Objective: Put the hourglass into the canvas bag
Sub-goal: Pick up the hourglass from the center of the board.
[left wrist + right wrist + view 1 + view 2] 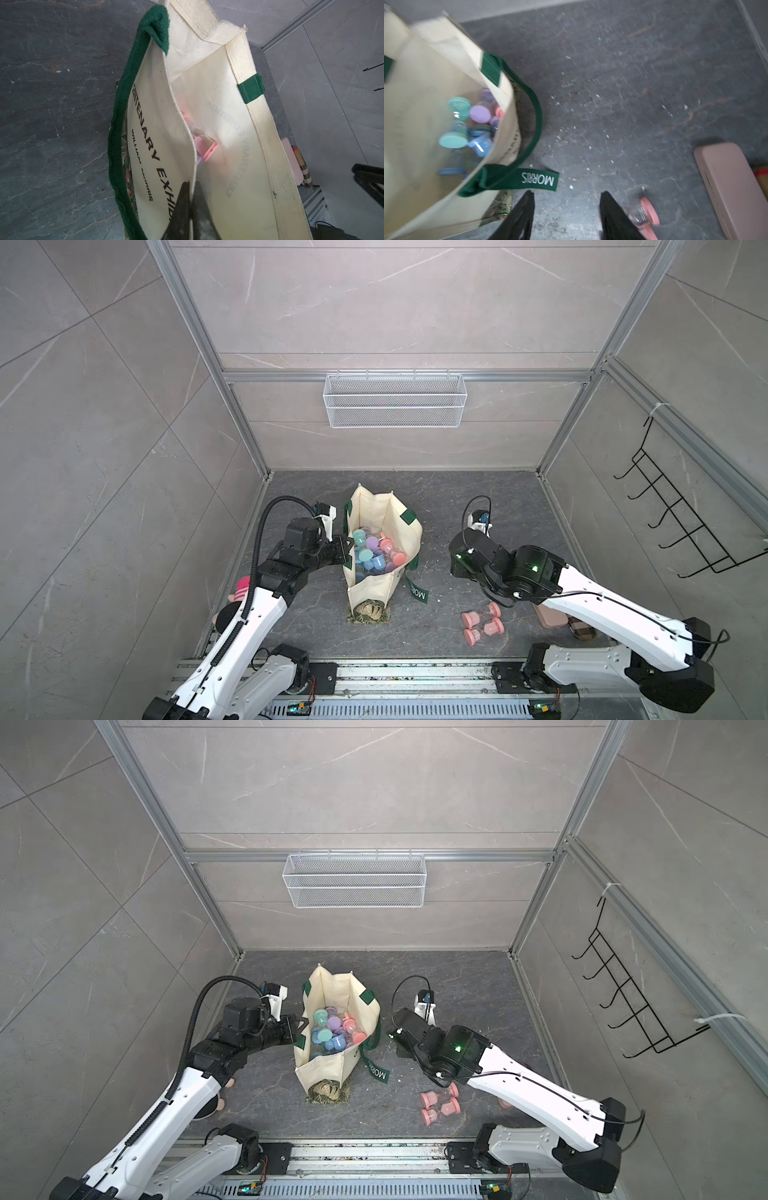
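Note:
The cream canvas bag (376, 585) with dark green straps stands upright mid-floor in both top views, its mouth open. Several hourglasses (376, 551) in teal, purple, blue and pink lie inside it. My left gripper (191, 184) is shut on the bag's rim (185, 128), pinching the fabric edge; in a top view it sits at the bag's left side (345, 549). Pink hourglasses (482, 622) lie on the floor to the bag's right. My right gripper (567, 193) hangs open above bare floor, with one pink hourglass (648, 212) just outside one finger.
A flat pink case (550, 618) and a plaid item (582, 628) lie partly under the right arm. A patterned cloth (368, 610) lies at the bag's front. Pink striped and black items (241, 591) sit behind the left arm. A wire basket (395, 400) and a hook rack (681, 522) hang on the walls.

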Tool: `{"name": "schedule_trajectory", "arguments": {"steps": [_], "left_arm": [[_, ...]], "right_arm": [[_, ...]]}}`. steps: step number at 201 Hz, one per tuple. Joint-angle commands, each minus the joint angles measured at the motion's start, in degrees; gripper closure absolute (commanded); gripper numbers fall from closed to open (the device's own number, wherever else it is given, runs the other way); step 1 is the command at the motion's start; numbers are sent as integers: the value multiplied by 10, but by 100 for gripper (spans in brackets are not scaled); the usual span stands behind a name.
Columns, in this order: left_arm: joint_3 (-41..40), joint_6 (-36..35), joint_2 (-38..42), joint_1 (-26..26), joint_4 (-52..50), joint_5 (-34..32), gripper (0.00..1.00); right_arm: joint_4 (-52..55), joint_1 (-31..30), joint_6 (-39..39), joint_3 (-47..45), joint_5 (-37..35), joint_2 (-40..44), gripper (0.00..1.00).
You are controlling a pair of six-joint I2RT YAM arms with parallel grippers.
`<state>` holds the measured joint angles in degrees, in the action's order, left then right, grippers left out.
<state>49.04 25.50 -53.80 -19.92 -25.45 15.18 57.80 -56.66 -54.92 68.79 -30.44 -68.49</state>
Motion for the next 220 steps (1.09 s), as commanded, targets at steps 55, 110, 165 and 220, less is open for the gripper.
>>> {"name": "schedule_trajectory", "arguments": {"steps": [55, 110, 165, 220], "left_arm": [[3, -7, 2, -1, 4, 23, 100], [2, -8, 5, -2, 5, 23, 100], [3, -9, 4, -1, 5, 23, 100], [3, -9, 4, -1, 3, 22, 100]], "right_arm": [[53, -2, -173, -121, 16, 8, 54], [29, -1, -219, -169, 47, -18, 55], [3, 4, -242, -209, 74, -38, 55], [-31, 18, -247, -251, 97, -42, 55]]}}
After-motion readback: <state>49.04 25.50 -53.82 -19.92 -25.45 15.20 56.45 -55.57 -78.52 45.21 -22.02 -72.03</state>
